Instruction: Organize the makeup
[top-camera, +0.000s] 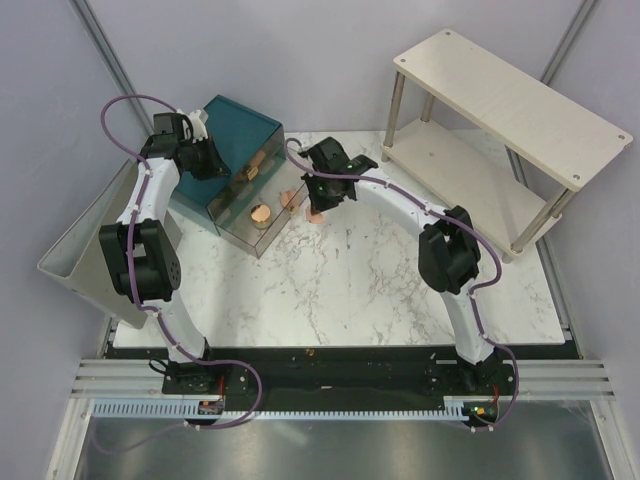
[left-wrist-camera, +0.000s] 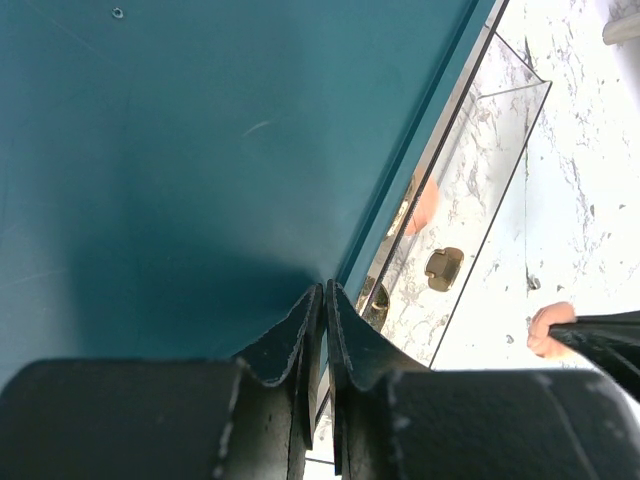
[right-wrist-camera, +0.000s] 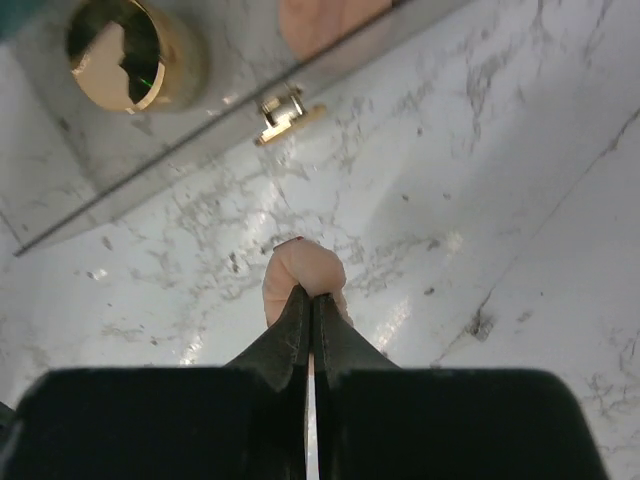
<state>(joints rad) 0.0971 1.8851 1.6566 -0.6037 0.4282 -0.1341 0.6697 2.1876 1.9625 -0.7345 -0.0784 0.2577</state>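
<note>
My right gripper (right-wrist-camera: 312, 298) is shut on a peach-pink disc (right-wrist-camera: 298, 270), held pinched on edge just above the marble table in front of the open clear drawer (top-camera: 250, 228) of the teal box (top-camera: 238, 130). A round gold tin (right-wrist-camera: 135, 65) lies in that drawer, and it shows in the top view (top-camera: 260, 213). A second peach-pink disc (right-wrist-camera: 325, 20) lies in the drawer behind its gold handle (right-wrist-camera: 285, 112). My left gripper (left-wrist-camera: 326, 298) is shut and empty, pressed on the teal box's top near its front edge. The two tubes are out of view.
A white two-tier shelf (top-camera: 500, 110) stands at the back right. A grey bin (top-camera: 80, 262) sits on the table at its left edge. The marble table (top-camera: 380, 280) stretches in front of the box.
</note>
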